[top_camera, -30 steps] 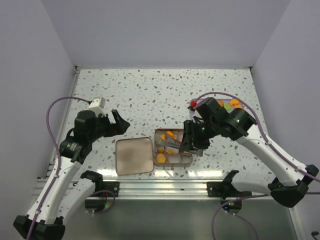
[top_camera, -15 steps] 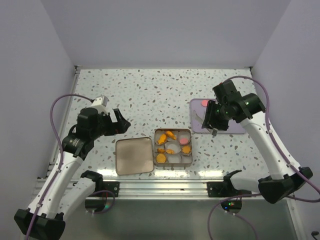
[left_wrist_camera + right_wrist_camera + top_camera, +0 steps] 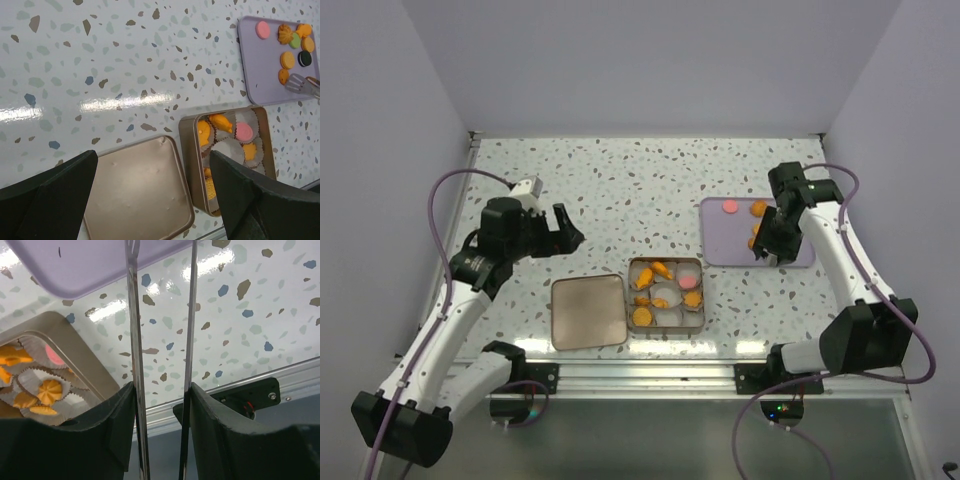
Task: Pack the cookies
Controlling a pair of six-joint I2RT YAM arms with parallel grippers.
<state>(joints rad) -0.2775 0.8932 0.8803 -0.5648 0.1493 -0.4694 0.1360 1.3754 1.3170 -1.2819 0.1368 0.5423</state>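
Observation:
Several orange cookies and a pink one [image 3: 692, 283] lie in white paper cups in the open tin [image 3: 630, 293], which also shows in the left wrist view [image 3: 187, 160]. More cookies [image 3: 287, 60], among them a pink round [image 3: 730, 207], lie on the purple tray [image 3: 720, 245]. My right gripper [image 3: 770, 245] is part open around metal tongs [image 3: 135, 340] and holds them over the tray's right part. The tongs' tips [image 3: 300, 85] sit by the tray cookies and grip nothing that I can see. My left gripper [image 3: 565, 235] is open and empty, above the table left of the tin.
The tin's lid [image 3: 588, 311] lies flat, left of the tin and touching it. A green and a dark round piece [image 3: 303, 58] lie among the tray cookies. The table's front rail [image 3: 240, 385] runs near the tin.
My right gripper carried the tongs from over the tin back to the purple tray. A pink cookie now lies in the tin. My left gripper shifted slightly farther back.

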